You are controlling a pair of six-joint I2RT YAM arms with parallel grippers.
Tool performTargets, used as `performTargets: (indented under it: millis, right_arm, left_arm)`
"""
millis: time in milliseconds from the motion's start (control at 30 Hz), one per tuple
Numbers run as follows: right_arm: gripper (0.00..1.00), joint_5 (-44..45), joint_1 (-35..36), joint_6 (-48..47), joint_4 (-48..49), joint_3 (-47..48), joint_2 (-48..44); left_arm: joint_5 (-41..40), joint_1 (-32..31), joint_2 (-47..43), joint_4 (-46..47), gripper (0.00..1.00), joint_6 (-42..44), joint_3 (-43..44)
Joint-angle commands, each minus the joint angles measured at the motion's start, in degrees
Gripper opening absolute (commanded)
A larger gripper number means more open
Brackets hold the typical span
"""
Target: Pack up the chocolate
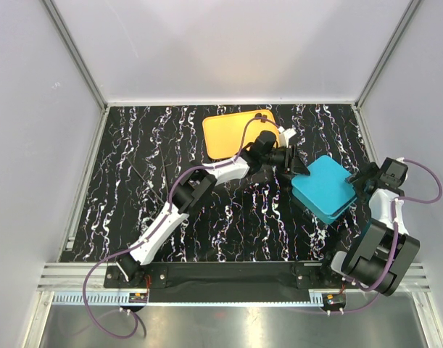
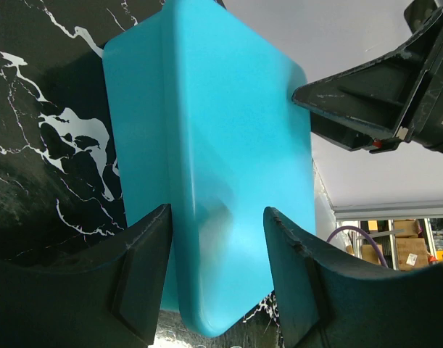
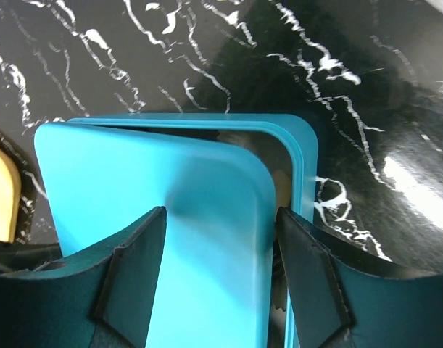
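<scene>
— Lid [image 3: 148,181] and box [image 3: 306,174]?
— Smooth teal plastic, satin sheen, soft highlights.
— Table [image 1: 156,145]?
— Glossy black with white marble veining, mirror-like glare.
— Tray [image 1: 232,132]?
— Matt orange plastic, looks smooth.
— Fingers [image 2: 145,275]?
— Dull black plastic, faintly grainy.
— Rail [image 1: 69,277]?
— Bare brushed metal, ribbed.

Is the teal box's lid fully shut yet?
No, ajar: the lid sits skewed over the box, with a dark gap open along one rim.

text: none legible | labels: none | brands: none | numbers: none | signs: none
</scene>
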Motion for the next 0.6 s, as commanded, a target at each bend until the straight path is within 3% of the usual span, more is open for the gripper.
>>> performTargets:
  millis: [0,267,567]
  right_arm:
    - [0.70,5.5,-0.3,-0.9,-1.3,2.3,-0.2]
    - [0.69,11.0,-0.3,-0.6,-5.0,4.3,1.5]
    - [0.68,6.5,-0.3,-0.8,-3.2,5.0,0.7]
  left_arm:
    - [-0.2,-0.5,-5.5,1.5,0.58,1.6,0.3]
    - [-0.5,-0.6,-6.3,-0.8,0.59,3.3,0.5]
    - [-1.6,-0.6,-7.1,-2.3,0.61,4.7,1.6]
